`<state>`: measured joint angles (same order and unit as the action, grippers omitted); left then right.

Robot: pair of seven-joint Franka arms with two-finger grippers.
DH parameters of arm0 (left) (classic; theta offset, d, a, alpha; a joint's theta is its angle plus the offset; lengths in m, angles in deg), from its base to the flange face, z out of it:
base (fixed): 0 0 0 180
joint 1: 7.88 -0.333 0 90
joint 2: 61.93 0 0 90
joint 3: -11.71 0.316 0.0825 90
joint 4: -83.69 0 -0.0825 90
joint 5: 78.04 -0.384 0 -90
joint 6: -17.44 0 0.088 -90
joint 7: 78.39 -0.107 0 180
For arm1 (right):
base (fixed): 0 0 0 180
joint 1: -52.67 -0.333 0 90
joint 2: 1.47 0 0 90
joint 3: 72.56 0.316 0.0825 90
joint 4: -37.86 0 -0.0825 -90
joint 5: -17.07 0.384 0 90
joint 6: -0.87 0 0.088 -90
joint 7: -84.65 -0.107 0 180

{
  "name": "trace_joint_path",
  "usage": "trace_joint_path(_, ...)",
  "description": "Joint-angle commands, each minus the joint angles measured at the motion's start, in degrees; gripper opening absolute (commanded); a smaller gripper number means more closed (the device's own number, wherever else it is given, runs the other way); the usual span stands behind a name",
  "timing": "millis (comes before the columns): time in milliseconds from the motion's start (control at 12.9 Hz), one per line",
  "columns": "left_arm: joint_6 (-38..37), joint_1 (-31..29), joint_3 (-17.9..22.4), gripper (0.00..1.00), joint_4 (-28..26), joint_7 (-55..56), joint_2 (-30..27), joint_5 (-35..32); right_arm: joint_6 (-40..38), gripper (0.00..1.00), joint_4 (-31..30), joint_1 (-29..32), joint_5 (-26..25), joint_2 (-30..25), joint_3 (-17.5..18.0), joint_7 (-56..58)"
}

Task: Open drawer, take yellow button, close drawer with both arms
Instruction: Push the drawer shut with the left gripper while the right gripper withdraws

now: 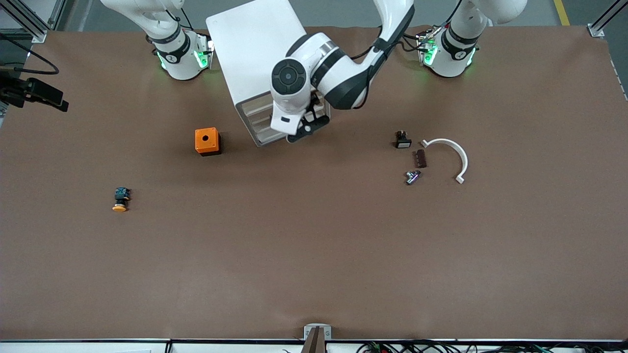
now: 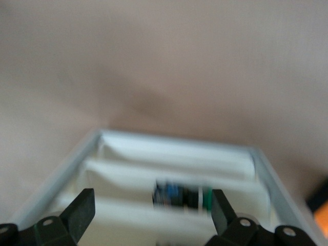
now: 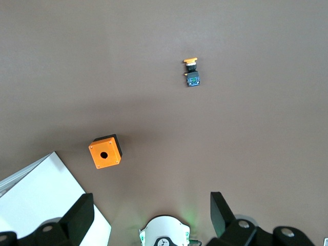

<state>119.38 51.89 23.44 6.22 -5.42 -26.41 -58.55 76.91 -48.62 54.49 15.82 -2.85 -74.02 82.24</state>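
The left gripper (image 1: 308,128) hangs at the front of the white cabinet (image 1: 255,49), jaws spread wide before its cream drawers (image 2: 174,177); a dark blue-and-teal part (image 2: 179,196) shows between the fingers (image 2: 82,210); the right gripper (image 3: 151,218) waits high near its base, jaws open and empty; the button (image 1: 120,199) lies on the table (image 1: 314,255) toward the right arm's end, nearer the front camera than the orange cube (image 1: 207,141).

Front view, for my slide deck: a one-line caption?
Left claw at the cabinet's drawer fronts; button lies on the table.
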Motion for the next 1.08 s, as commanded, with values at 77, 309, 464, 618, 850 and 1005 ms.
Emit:
trace_joint_path(77,0.19,-8.68,0.04,1.00,-1.02,-5.26,-3.08,-8.57,0.51,1.00,0.96,0.29,1.07,0.85,0.49,0.38)
trace_joint_path(309,0.28,-18.70,0.04,1.00,-1.02,-12.56,-6.32,-11.66,5.31,1.00,-5.51,0.20,1.51,-3.78,0.49,0.38)
trace_joint_path(464,0.36,-25.73,-0.04,1.00,-0.93,-16.60,-8.87,-14.03,10.77,1.00,-13.69,0.12,1.51,-9.24,0.49,0.12)
trace_joint_path(618,0.28,-32.68,-0.05,1.00,-0.93,-23.80,-12.90,-14.04,11.93,1.00,-14.08,0.11,1.51,-9.96,0.58,-0.32)
trace_joint_path(850,-2.35,-41.12,-0.13,1.00,-1.02,-33.47,-18.18,-14.13,10.53,1.00,-11.00,0.46,1.51,-9.61,0.32,0.21)
trace_joint_path(1005,-7.17,-45.34,-0.31,1.00,-1.02,-39.45,-21.26,-14.21,10.53,1.00,-9.60,0.38,1.51,-9.26,0.23,0.12)
